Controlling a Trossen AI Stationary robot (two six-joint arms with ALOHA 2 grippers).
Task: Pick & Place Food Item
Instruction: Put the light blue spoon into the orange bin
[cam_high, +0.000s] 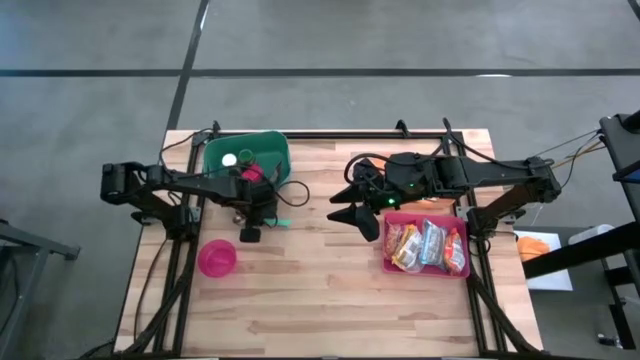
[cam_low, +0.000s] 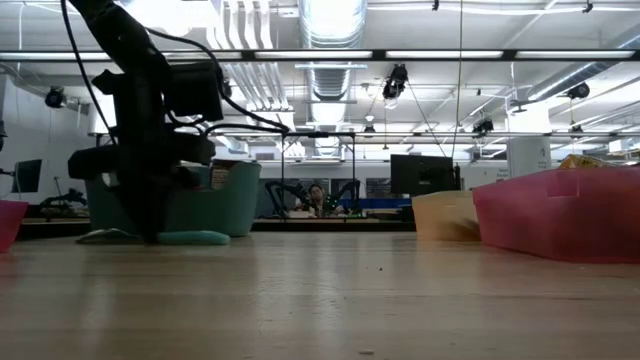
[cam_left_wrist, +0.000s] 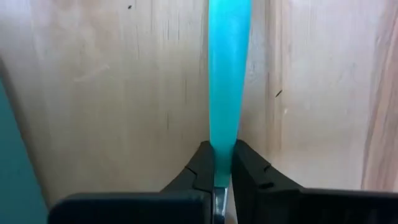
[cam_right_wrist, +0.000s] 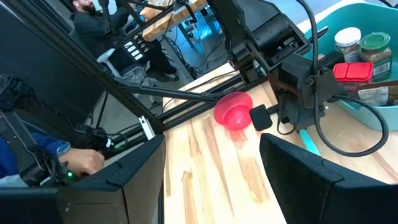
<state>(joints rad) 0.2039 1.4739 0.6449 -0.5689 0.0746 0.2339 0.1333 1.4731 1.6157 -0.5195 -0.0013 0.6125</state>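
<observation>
A long, flat teal thing (cam_high: 283, 222) lies on the wooden table just in front of the green bin (cam_high: 247, 150); in the low view the teal thing (cam_low: 192, 238) rests flat on the tabletop. My left gripper (cam_high: 262, 214) points down and is shut on its end. My right gripper (cam_high: 357, 207) hangs open high above the table's middle, next to the pink tray (cam_high: 390, 262), with nothing between its fingers (cam_right_wrist: 134, 180). The green bin holds jars (cam_right_wrist: 347, 43) and a red packet (cam_right_wrist: 352, 71). Snack packets (cam_high: 428, 245) lie in the pink tray. My left gripper pinches the teal thing's near end (cam_left_wrist: 222, 142) between its two fingers, one on each long side. The fingers (cam_left_wrist: 249, 163) come from above, pointing down, and lie across it. The rest of the teal thing runs away from the fingers, flat on the table.
A pink bowl (cam_high: 217, 258) sits on the table near the left gripper, toward the front left. Cables loop over the table beside the green bin. Bare wood stretches across the table's front half. A person (cam_right_wrist: 37, 158) sits beyond the table's edge.
</observation>
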